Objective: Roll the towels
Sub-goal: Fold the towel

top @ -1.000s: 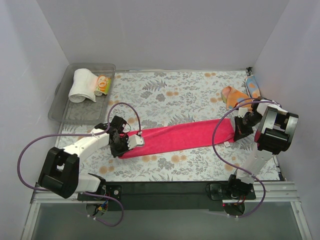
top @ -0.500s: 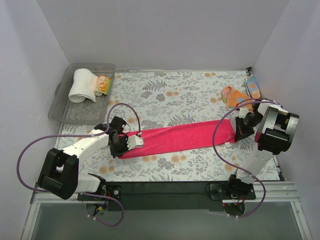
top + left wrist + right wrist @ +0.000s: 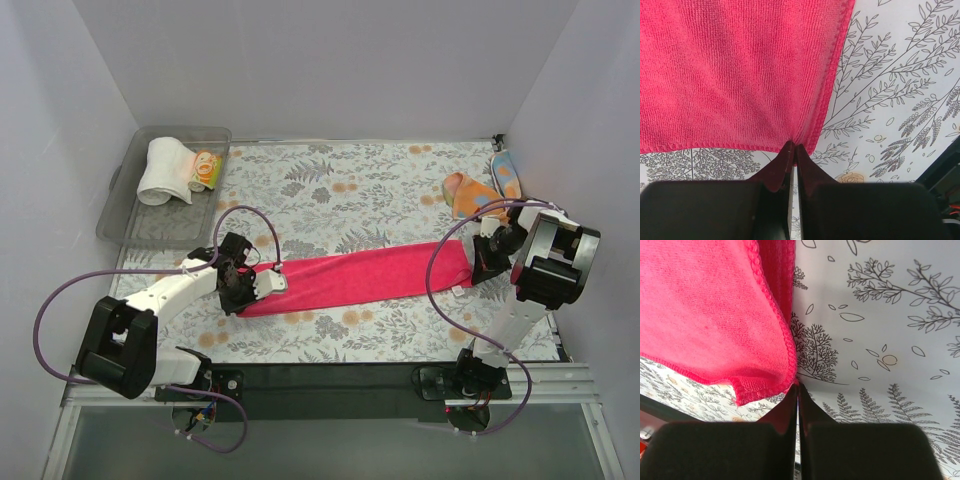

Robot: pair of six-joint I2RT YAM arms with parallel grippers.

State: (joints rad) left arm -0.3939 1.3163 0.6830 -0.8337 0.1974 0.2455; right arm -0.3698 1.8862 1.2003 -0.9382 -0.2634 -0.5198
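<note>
Item 1, far left: clear plastic bin (image 3: 125, 225) at the desk's far-left corner. Inside, a white towel (image 3: 165, 170), rolled, with a yellow patterned towel (image 3: 206, 168), also rolled, touching its right side.

Item 2, left of centre: left claw (image 3: 792, 150), jaws pressed together on the near corner of the magenta-red towel (image 3: 360, 277) at the strip's left end.

Item 3, centre: the magenta-red towel, a long narrow strip lying flat across the floral covering (image 3: 350, 190) of the desk (image 3: 400, 340), running from the left claw up and rightward to the right claw.

Item 4, right: right claw (image 3: 797, 387), jaws pressed together on the hem of the strip's right end, where the cloth is lifted and curled.

Item 5, far right: orange towel (image 3: 465, 192) with pale spots, bunched, just beyond the right claw. Further right, a small folded cloth (image 3: 505, 172) at the desk's edge, possibly blue and orange; too small to tell.

View notes: the overhead view alone shows the whole strip, bin and spare towels. The wrist views alone show the pinch points: the stitched hem caught between closed fingertips at each end.
</note>
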